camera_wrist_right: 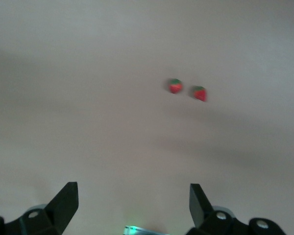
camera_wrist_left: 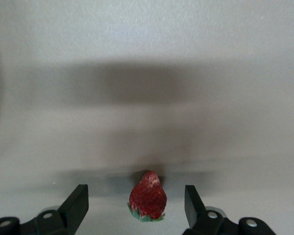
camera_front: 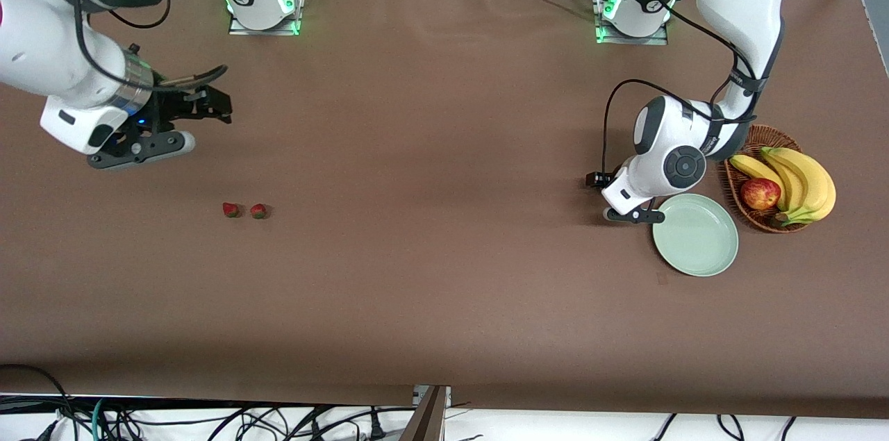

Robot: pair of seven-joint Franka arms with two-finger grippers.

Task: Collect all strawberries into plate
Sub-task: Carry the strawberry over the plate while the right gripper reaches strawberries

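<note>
Glistening red strawberry (camera_wrist_left: 148, 200), green cap, between open left tool (camera_wrist_left: 136, 201) fingers

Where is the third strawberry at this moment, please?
In the left wrist view, the third strawberry lies on the table between the left gripper's open fingers; the front view hides it under that arm, beside the plate, toward the left arm's end.

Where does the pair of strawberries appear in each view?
Front view: pair of strawberries on the table, toward the right arm's end.
Left wrist view: not in it.
Right wrist view: the same berries, ahead of the open right gripper.
Shared landmark: the table.
</note>
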